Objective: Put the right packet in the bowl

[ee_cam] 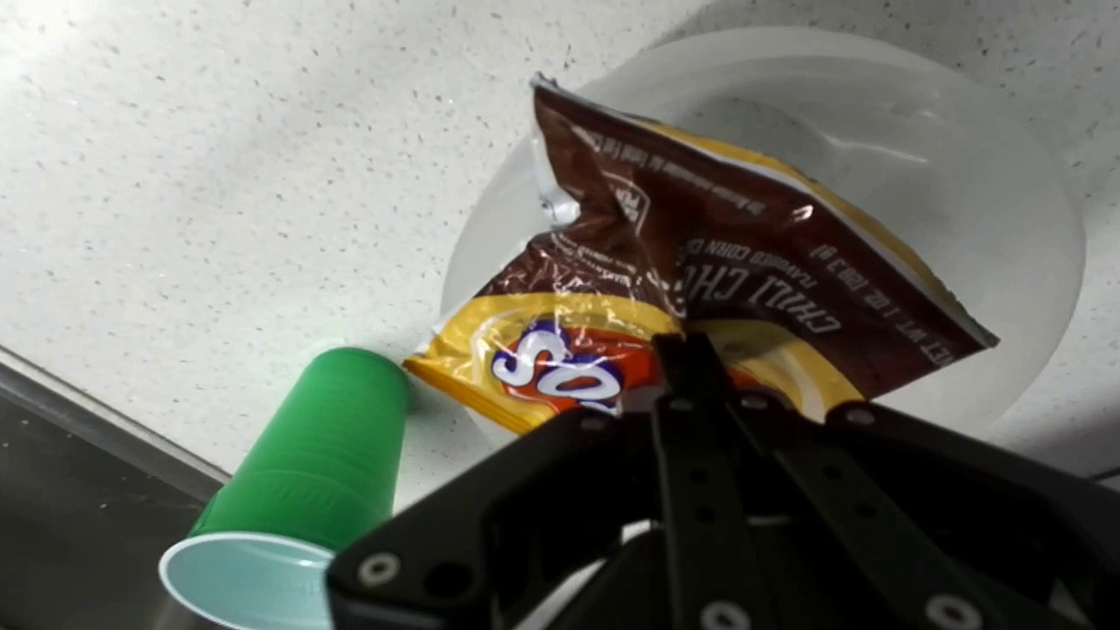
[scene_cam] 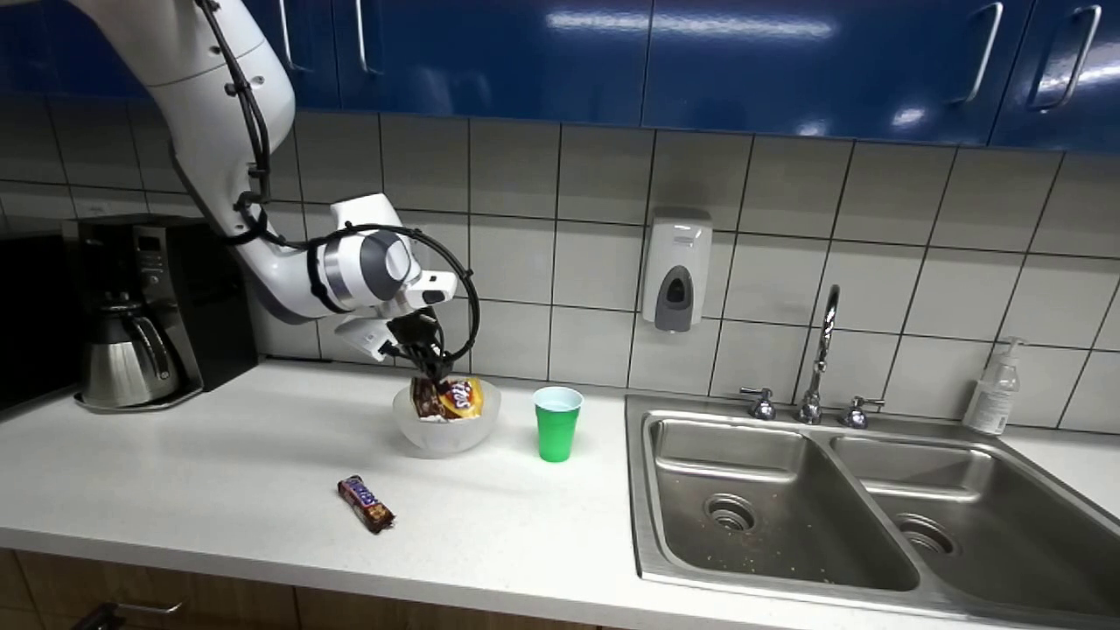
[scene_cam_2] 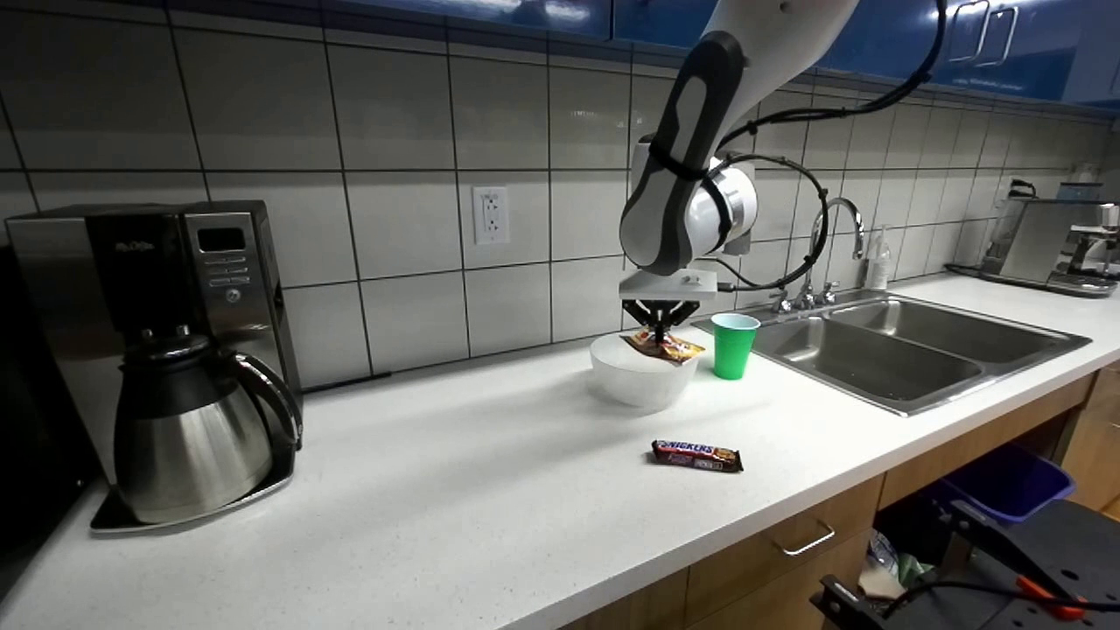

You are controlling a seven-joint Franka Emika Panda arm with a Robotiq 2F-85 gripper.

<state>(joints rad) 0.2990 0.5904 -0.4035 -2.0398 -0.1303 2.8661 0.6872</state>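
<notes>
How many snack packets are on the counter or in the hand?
2: the chili corn chip packet pinched in the hand at the mouth of the bowl, and the Snickers bar on the counter. The packet hides part of the bowl's inside, so another may be hidden.

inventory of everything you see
cabinets: several, blue, up top
tiled wall: 1, grey, background
counter: 1, white, below wall
coffee maker: 1, black/silver, on counter
bowl: 1, translucent, on counter
packet: 1, brown/yellow, at bowl's mouth
cup: 1, green, beside bowl
Snickers bar: 1, brown, on counter
sink: 1, steel, in counter
faucet: 1, chrome, sink's rear
bottle: 1, clear, by sink
dispenser: 1, white, on wall
outlet: 1, white, on wall
bin: 1, purple, below counter
appliance: 1, silver, beyond sink
arm: 1, white, over counter
pincer: 1, black, closed on packet
</notes>
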